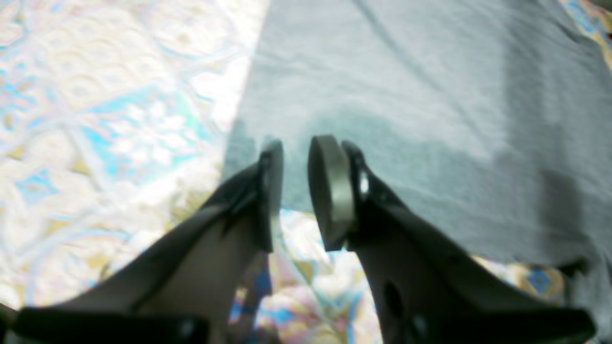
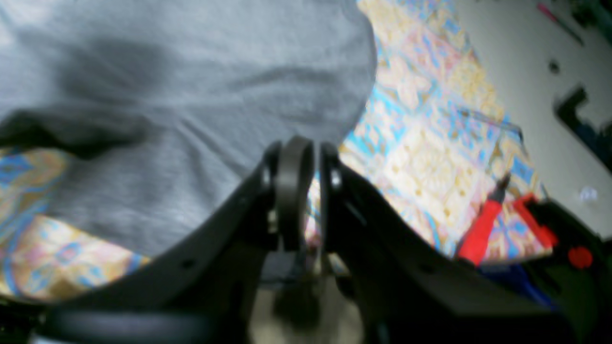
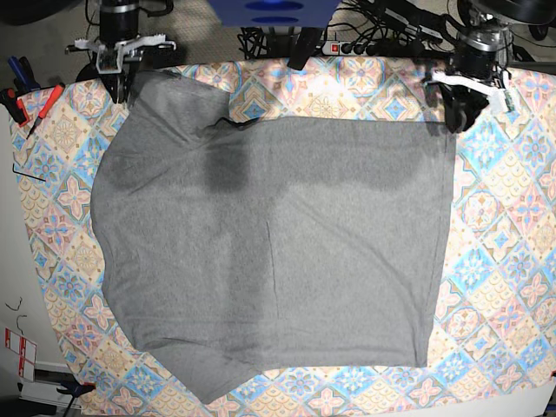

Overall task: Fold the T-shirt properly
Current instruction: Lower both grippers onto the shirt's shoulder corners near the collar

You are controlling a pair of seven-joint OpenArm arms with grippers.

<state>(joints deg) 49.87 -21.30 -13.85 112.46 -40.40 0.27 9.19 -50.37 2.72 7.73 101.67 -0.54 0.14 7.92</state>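
Both pincers at the far hem corners, nothing gripped yet

T-shirt (image 3: 278, 252) lies flat on the bench; left pincer (image 1: 295, 191) slightly parted over its corner, right pincer (image 2: 299, 191) nearly clenched, empty. Pinch both corners evenly before lifting.

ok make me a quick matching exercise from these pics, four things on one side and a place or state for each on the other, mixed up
Things:
1. T-shirt
2. tablecloth
3. left gripper
4. red-handled tool

Places or states:
A. lying near the cloth's edge, close to the right arm
B. jaws slightly apart just over the shirt's edge
C. grey, spread out flat over most of the table
D. colourful diamond pattern, showing around the shirt

Pairs: 1-C, 2-D, 3-B, 4-A
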